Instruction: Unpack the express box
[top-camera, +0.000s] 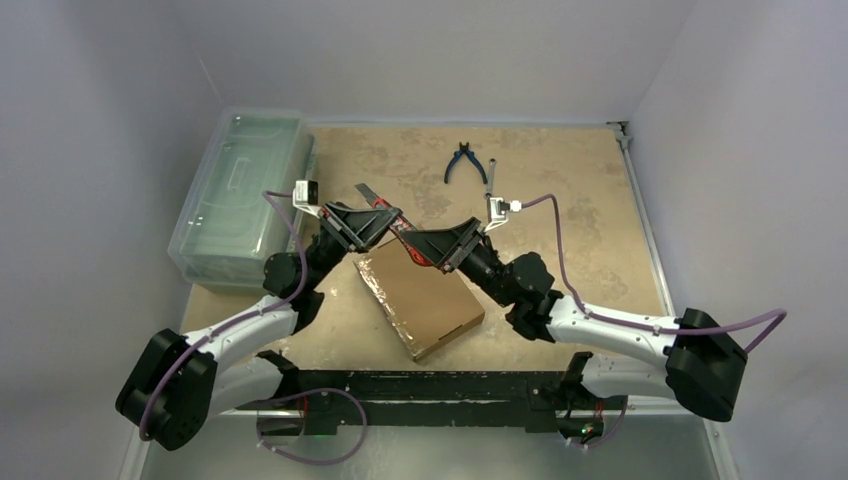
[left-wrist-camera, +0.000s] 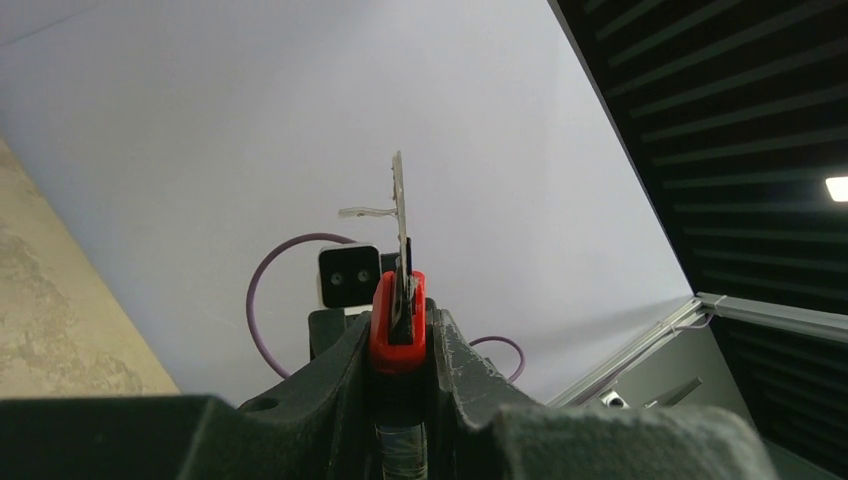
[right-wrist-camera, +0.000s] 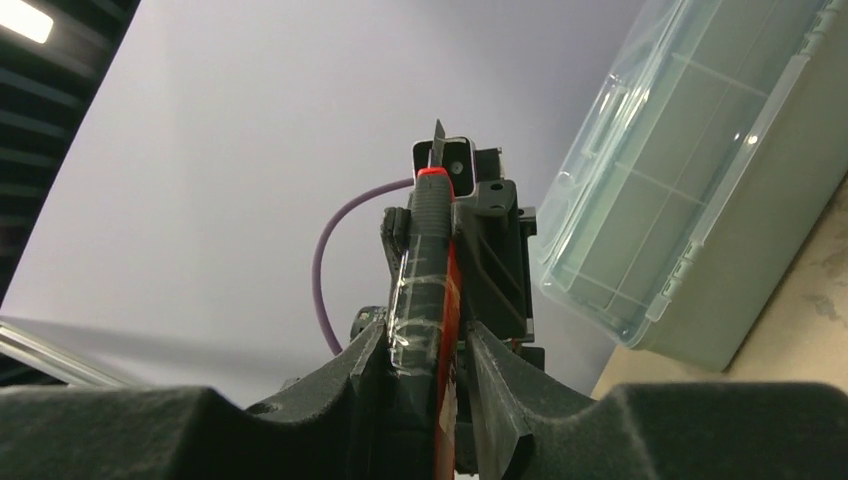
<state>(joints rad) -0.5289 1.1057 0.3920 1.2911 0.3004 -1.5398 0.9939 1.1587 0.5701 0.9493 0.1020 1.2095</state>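
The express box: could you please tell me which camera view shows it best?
The top external view: the express box lies closed on the table, nearly all in sight. Neither wrist view shows it; the left gripper and right gripper fill them, only the left one shut on the knife.

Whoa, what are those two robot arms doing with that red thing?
The left arm is holding one red and black box cutter, in the air over the brown express box. The left gripper is shut on it, the right gripper is still part open around it, and a metal blade sticks out. The box lies flat on the table and looks still closed.
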